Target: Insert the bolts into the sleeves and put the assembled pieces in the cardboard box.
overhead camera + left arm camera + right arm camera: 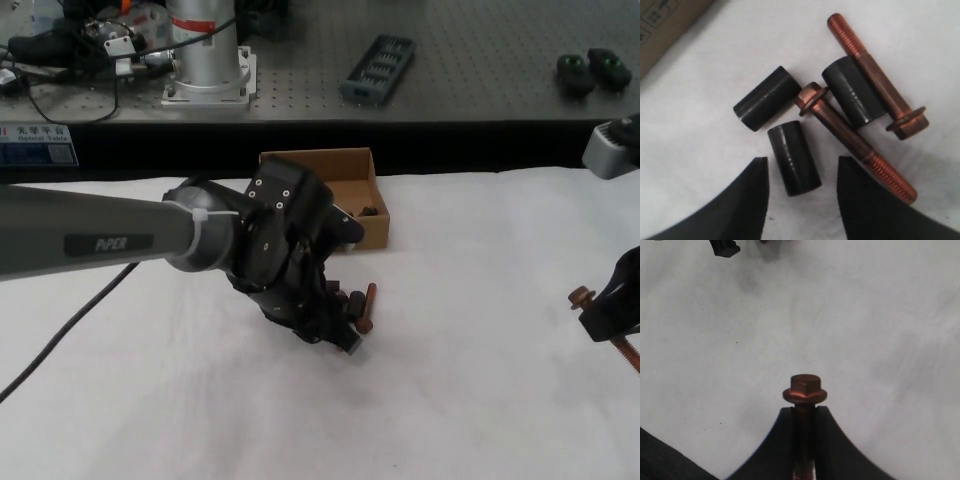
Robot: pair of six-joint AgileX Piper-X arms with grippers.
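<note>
- Left claw point(801, 165) point(345, 335): gaping wide, gripping nothing, low over loose parts on the white counter point(480, 400), just beside the box point(318, 158).
- Sleeve 1 point(793, 159): flat on the counter, sitting between the left fingers point(742, 200); can't tell whether they touch it.
- Sleeve 2 point(767, 98): flat, just beside sleeve 1, on the side toward the box corner.
- Bolt 1 point(855, 142): flat, flanged head right at the end of sleeve 2, threaded end next to the other left finger.
- Sleeve 3 point(854, 92): flat, lodged between bolt 1 and bolt 2 point(875, 75), up against bolt 2's shank.
- Bolt 2: flat, head and thread pointing the opposite way to bolt 1.
- All three sleeves and both loose bolts separate, unassembled.
- Box: open top, at the far edge of the counter; something dark inside near one corner, too small to identify.
- Right claw point(804, 415) point(605, 315): clamped on held bolt point(804, 392), shank pinched between the fingers, hex head sticking out past the tips.
- Right claw at the counter's right side, well apart from the loose parts and the box.
</note>
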